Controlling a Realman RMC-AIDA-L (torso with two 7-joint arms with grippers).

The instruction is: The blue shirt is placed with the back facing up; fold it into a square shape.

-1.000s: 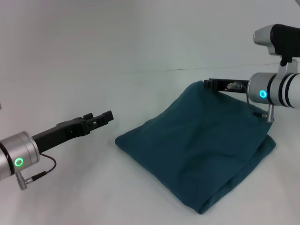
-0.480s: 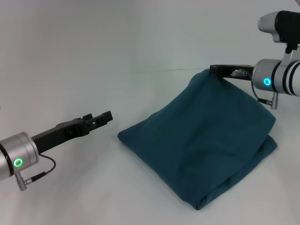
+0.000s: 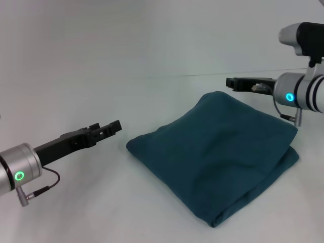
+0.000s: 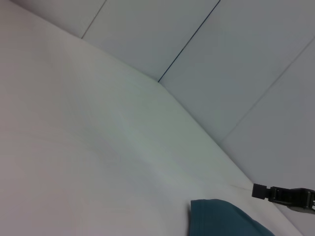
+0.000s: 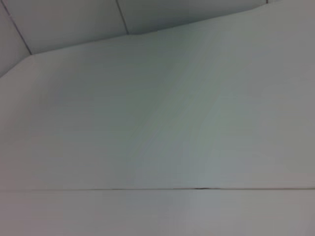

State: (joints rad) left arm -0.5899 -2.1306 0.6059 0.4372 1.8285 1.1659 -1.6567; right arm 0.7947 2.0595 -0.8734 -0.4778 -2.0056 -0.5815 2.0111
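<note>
The blue shirt (image 3: 217,152) lies folded in a rough square, plain side up, on the white table at centre right. Its far corner (image 4: 221,219) also shows in the left wrist view. My right gripper (image 3: 230,82) hovers just above and behind that far corner, nearly shut and holding nothing; it appears as a black block (image 4: 258,191) in the left wrist view. On the left, my left gripper (image 3: 109,127) hangs open a short way from the shirt's left corner, clear of the cloth. The right wrist view holds only bare table and wall.
White table surface (image 3: 101,202) surrounds the shirt on all sides. A thin seam (image 3: 172,76) runs across the table top behind the shirt.
The right gripper let go of the shirt's raised far corner. The cloth dropped flat onto the fold, and the gripper stayed up behind it. The left arm has not moved.
</note>
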